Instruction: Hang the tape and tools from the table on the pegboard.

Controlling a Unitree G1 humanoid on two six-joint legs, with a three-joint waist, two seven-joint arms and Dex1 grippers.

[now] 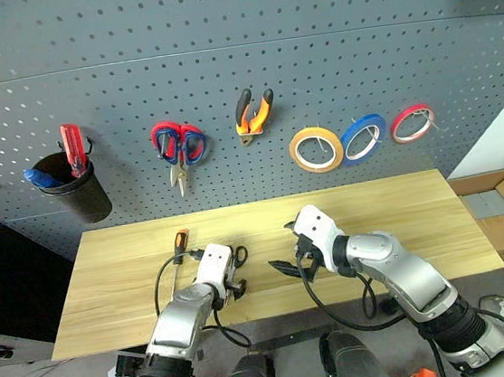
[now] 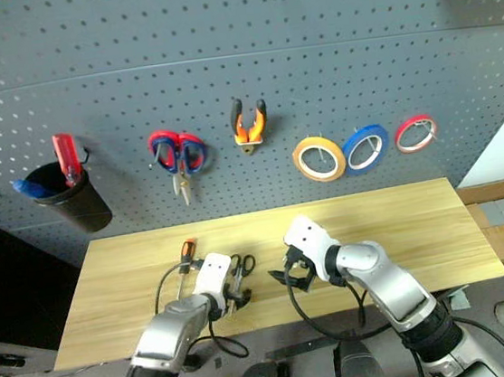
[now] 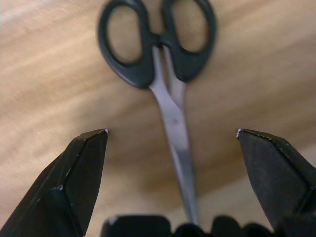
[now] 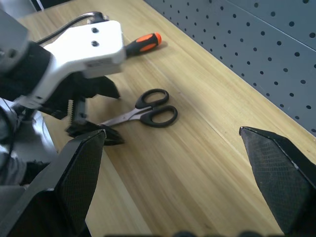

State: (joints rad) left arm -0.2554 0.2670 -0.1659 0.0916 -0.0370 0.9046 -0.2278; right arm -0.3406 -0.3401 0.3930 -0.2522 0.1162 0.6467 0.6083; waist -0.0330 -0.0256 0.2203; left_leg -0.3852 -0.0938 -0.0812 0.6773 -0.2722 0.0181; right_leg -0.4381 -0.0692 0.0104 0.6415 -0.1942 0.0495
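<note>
The left gripper (image 1: 238,286) sits nearest the camera, low over the front of the table (image 1: 420,224), its 2 black fingers (image 3: 74,173) spread wide apart with nothing between them but the blades of the black-handled scissors (image 4: 148,112), which lie flat on the wood with their loops pointing toward the pegboard (image 1: 220,65). The right gripper (image 1: 288,268) hangs just beside it toward the middle of the bench, jaws equally wide and empty. Going from largest to smallest: the pegboard fills the back and already carries the pliers (image 1: 254,113) on a hook, the blue tape (image 1: 364,137) between a yellow tape ring (image 1: 316,149) and a red tape ring (image 1: 411,123), red-and-blue scissors (image 1: 178,148), and a black cup (image 1: 74,186) holding a red utility knife; the table bears only 2 loose tools, the scissors and, just behind the left wrist, the orange-and-black screwdriver (image 4: 143,43). The step in hand looks like picking up the scissors, with 2 of the 4 items still to hang. The next move likely calls for lowering the left fingers either side of the thin blades and closing squarely, since flat steel on wood could slip or pivot out of the pinch.
</note>
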